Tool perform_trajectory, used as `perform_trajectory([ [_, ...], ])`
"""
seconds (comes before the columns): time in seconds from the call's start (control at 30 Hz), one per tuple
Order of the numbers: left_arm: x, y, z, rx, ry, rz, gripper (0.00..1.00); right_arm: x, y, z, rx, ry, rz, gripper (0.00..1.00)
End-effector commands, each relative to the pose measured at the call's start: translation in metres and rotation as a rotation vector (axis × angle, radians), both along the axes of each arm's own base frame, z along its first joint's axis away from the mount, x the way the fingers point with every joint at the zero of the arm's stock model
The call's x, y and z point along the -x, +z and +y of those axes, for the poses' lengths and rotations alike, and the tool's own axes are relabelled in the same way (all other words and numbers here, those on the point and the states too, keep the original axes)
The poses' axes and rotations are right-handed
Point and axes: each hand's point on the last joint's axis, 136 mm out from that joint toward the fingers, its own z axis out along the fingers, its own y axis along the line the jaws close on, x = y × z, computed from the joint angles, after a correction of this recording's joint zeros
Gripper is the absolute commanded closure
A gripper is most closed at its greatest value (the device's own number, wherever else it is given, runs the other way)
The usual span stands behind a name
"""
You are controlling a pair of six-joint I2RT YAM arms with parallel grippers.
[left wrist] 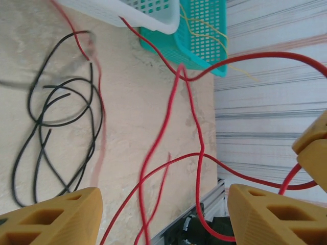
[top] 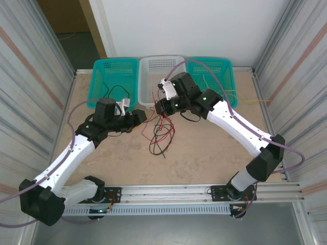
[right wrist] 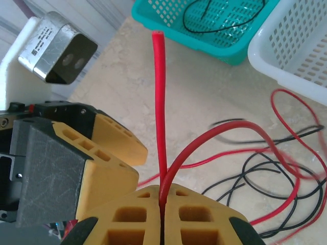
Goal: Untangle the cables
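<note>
Red and black cables [top: 161, 135] lie tangled on the table's middle. My right gripper [right wrist: 162, 196] is shut on a red cable [right wrist: 159, 102]; one short end stands straight up from the jaws and the rest curves off right toward the tangle [right wrist: 276, 168]. In the top view, the right gripper [top: 161, 107] hangs just in front of the white basket. My left gripper [left wrist: 163, 217] is open, its yellow fingers [left wrist: 56, 217] wide apart. Red cables [left wrist: 168, 122] cross the gap between them unclamped. Black cable loops [left wrist: 61, 117] lie to the left. The left gripper [top: 140, 117] sits close beside the right one.
Three baskets line the back edge: a teal one [top: 115, 76] holding a black cable [right wrist: 219, 15], a white one [top: 158, 71], and a teal one [top: 212, 71] with pale yellow cables [left wrist: 204, 25]. Striped cloth curtains flank the table. A rail [top: 179, 191] runs along the near edge.
</note>
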Motion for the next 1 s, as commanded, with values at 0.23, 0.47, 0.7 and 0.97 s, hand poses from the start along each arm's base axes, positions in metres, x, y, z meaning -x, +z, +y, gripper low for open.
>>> perform_trajectory([
  [0.23,0.006,0.045,-0.042,0.103,-0.141,-0.201,0.43,0.003,0.02,0.004,-0.137,-0.011,0.039,0.98],
  [0.47,0.02,0.043,-0.055,0.08,-0.208,-0.253,0.48,0.002,0.027,0.005,-0.197,-0.028,0.056,0.98],
  [0.7,0.026,0.015,-0.018,-0.078,-0.061,-0.151,0.35,0.001,0.023,-0.005,-0.183,-0.06,0.049,0.97],
  [0.97,0.043,-0.005,0.0,-0.14,-0.036,-0.054,0.29,0.001,0.017,-0.01,-0.174,-0.076,0.055,0.98],
])
